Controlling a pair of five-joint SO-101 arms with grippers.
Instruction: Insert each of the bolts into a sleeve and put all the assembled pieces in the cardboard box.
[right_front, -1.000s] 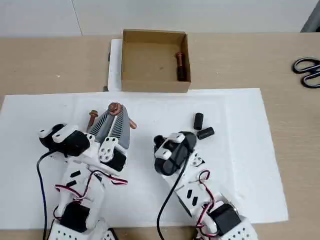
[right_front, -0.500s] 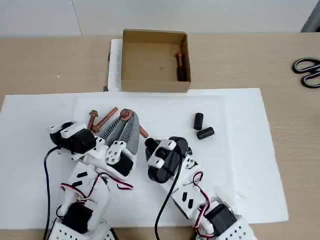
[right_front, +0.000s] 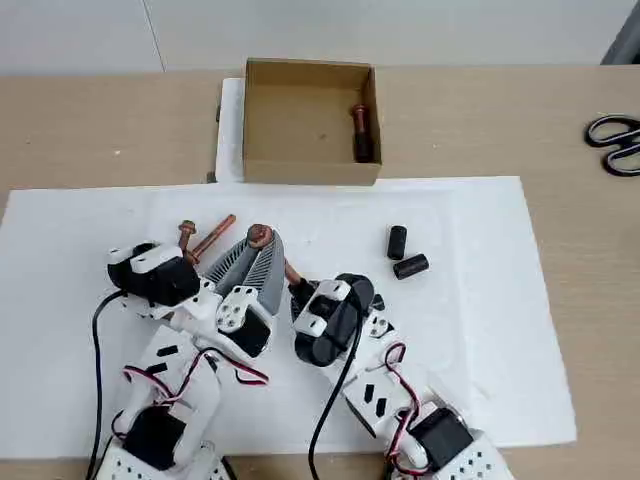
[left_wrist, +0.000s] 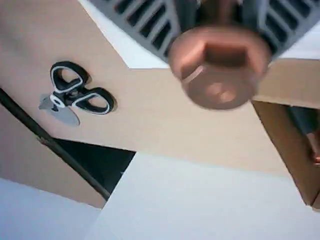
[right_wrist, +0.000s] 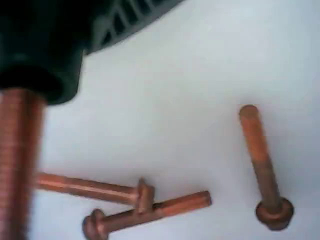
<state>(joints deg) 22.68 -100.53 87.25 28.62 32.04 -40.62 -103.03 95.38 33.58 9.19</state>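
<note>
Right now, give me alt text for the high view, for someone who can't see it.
Over a white sheet, the left gripper holds a copper bolt whose shaft points into a black sleeve at the right gripper. Loose bolts lie beside the left arm, two loose sleeves by the right arm, and the cardboard box beyond holds one assembled piece.

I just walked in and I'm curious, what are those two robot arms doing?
They are fitting a bolt into a sleeve. The left arm's fingers grip a bolt, and its tip sits at the sleeve that the right arm holds. More bolts and two sleeves lie loose on the white paper. One finished piece is already in the box.
</note>
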